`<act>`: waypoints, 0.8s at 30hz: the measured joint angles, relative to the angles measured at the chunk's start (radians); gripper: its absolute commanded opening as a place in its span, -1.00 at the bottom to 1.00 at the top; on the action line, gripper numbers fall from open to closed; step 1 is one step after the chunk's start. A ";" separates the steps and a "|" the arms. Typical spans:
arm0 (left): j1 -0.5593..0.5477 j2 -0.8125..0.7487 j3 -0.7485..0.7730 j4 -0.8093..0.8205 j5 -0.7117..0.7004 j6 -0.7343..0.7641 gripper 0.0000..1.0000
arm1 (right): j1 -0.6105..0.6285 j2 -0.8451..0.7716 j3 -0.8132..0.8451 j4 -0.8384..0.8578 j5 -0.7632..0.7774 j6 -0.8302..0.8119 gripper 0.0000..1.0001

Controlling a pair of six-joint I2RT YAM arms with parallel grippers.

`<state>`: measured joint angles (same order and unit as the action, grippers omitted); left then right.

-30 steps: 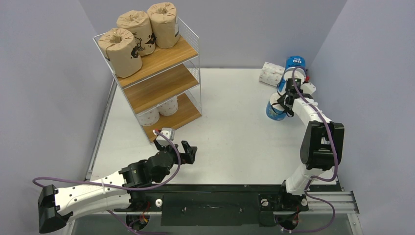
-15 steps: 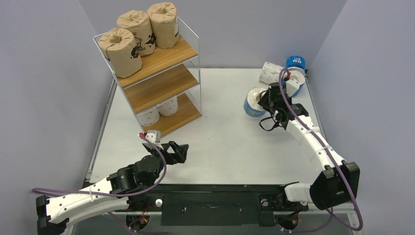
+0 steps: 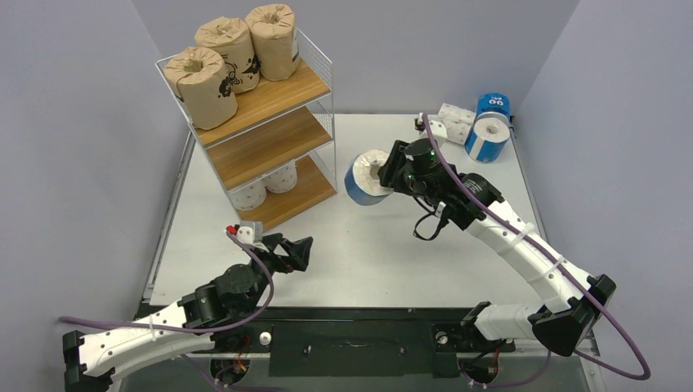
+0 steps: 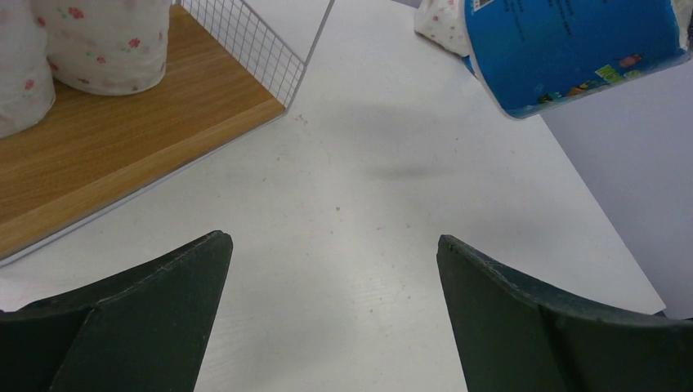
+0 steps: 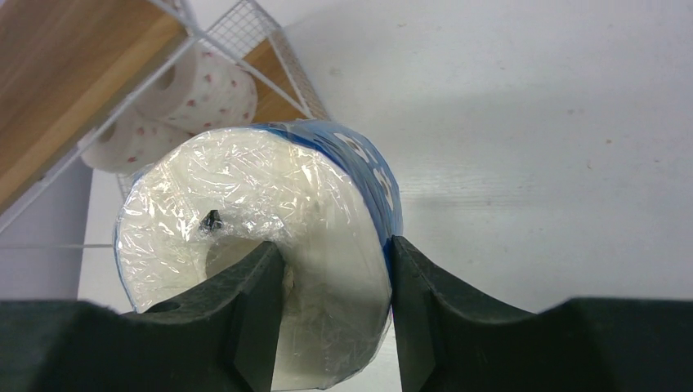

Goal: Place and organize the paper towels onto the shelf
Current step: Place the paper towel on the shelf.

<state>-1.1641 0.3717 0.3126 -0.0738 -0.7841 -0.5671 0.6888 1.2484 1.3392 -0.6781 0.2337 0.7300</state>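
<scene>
Your right gripper (image 3: 384,173) is clamped on a blue-wrapped roll (image 3: 365,176). In the right wrist view, one finger (image 5: 260,282) sits at the core hole and the other presses the outer wrap, so the roll's wall is pinched between them. The roll is tilted on its side with its white end toward the arm. It is lifted off the table (image 3: 392,245), just to the right of the shelf (image 3: 278,91) and about level with its lower tiers, but not touching the wire.

Your left gripper (image 3: 294,250) hangs low over the table in front of the shelf's bottom board. Its jaws are spread wide and hold nothing, and the left wrist view shows only bare table between the fingers (image 4: 147,310).

On the shelf:
- Three brown-wrapped rolls (image 3: 202,86) stand upright on the top board.
- The middle board is bare.
- Two white flowered rolls (image 3: 249,194) stand side by side at the back of the bottom board.

More rolls wait at the far right corner of the table:
- A blue roll standing upright, with its open end facing up.
- Another blue one (image 3: 494,104) just behind it.
- White flowered rolls (image 3: 454,121) beside them on the left
</scene>
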 measured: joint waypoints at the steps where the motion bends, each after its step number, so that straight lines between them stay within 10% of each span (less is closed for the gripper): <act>1: 0.000 0.010 0.000 0.022 -0.001 0.011 0.93 | 0.017 0.017 0.027 -0.003 -0.007 0.000 -0.54; 24: 0.003 0.215 -0.053 0.846 0.029 0.670 0.93 | 0.111 0.386 0.476 -0.004 -0.117 0.009 -0.54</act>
<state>-1.1614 0.5865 0.2596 0.7727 -0.7555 0.1028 0.7998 1.6348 1.8156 -0.6823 0.1169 0.7391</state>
